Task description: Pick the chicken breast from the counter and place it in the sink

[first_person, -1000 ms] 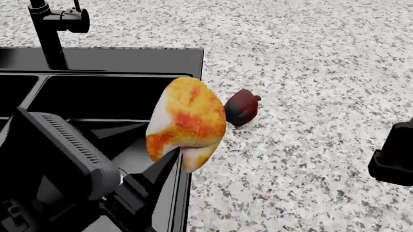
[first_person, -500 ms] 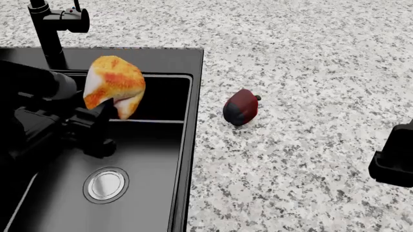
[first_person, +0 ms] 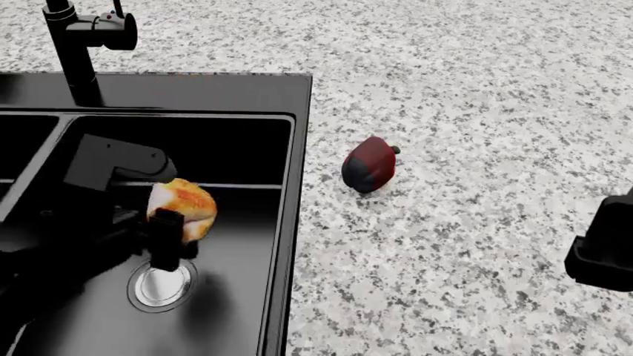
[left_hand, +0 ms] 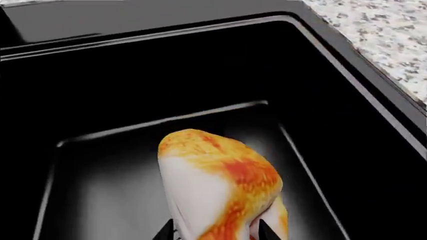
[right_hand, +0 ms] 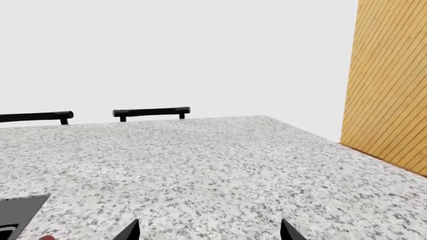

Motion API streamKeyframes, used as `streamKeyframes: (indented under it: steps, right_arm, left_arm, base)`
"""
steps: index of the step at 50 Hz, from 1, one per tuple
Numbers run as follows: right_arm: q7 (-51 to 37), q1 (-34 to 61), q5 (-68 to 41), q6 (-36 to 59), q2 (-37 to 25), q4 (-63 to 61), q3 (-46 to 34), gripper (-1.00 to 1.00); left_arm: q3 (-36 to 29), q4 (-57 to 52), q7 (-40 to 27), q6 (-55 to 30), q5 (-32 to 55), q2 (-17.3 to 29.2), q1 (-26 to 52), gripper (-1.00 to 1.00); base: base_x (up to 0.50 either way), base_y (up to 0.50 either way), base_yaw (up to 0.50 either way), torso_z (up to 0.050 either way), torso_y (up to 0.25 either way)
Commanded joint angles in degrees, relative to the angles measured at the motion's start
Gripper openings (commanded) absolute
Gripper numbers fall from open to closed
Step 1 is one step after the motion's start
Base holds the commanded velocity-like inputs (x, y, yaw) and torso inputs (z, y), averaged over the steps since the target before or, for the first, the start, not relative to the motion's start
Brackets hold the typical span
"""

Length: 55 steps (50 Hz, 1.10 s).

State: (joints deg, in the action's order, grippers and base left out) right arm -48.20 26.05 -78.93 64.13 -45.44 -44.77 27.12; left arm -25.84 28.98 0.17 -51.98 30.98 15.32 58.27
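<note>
The chicken breast, orange-yellow with a pale underside, hangs low inside the sink's right basin, just above the round silver drain. My left gripper is shut on it; in the left wrist view the chicken breast fills the gap between the dark tips of the left gripper. The glossy black sink is set into the speckled granite counter. My right gripper stands open over bare counter, and its black body shows at the head view's right edge.
A dark red fruit with a stem lies on the counter just right of the sink's rim. The black faucet rises behind the basins. A wooden panel stands beyond the counter's far end.
My left gripper carried the chicken breast left from above the sink's right rim, then lowered it into the basin to just above the drain. The right arm and the fruit stayed put.
</note>
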Motion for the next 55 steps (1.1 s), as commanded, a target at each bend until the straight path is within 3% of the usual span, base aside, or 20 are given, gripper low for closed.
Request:
streamKeyframes:
  steps: [1,10,19,20,40,55]
  right_arm:
    - [1.0,-1.0,1.5,-0.6,0.3,0.3,-0.2,1.0]
    - [1.6,-1.3,2.2,-1.1,0.4,0.4,-0.5,1.0]
    - [0.8,-1.5,1.5,-1.1,0.2,0.1,-0.3,1.0]
    - [0.8,-1.4,1.4,-1.1,0.2,0.0,-0.3,1.0]
    - [0.7,-1.7,1.3,-1.6,0.0,0.1,-0.5,1.0]
    - [0.1,-0.9,0.6,-1.8,-0.4,0.1,-1.0,1.0]
  left_arm:
    - [-5.8,22.6,5.5,9.0,-5.4,-4.8,3.9,-1.0]
    - [-6.7,31.5,8.0,13.4,-6.5,-6.7,4.4,-1.0]
    - [-6.7,28.5,9.0,12.9,-5.8,-5.6,3.2,-1.0]
    - [-6.3,28.8,8.6,13.4,-5.7,-5.6,3.3,1.0]
    - [-4.4,1.3,3.5,1.3,-1.6,1.5,0.6,1.0]
    - [5.0,-21.6,-3.5,-6.7,6.2,6.4,-1.5,1.0]
  base:
    - [0.0,0.0,0.0,0.0,0.0]
    - [0.0,0.0,0.0,0.0,0.001]
    - [0.01,0.0,0.0,-0.002,0.0]
    - [0.0,0.0,-0.01,0.0,0.0]
    - [0.0,0.0,0.0,0.0,0.0]
    - [0.0,0.0,0.0,0.0,0.0]
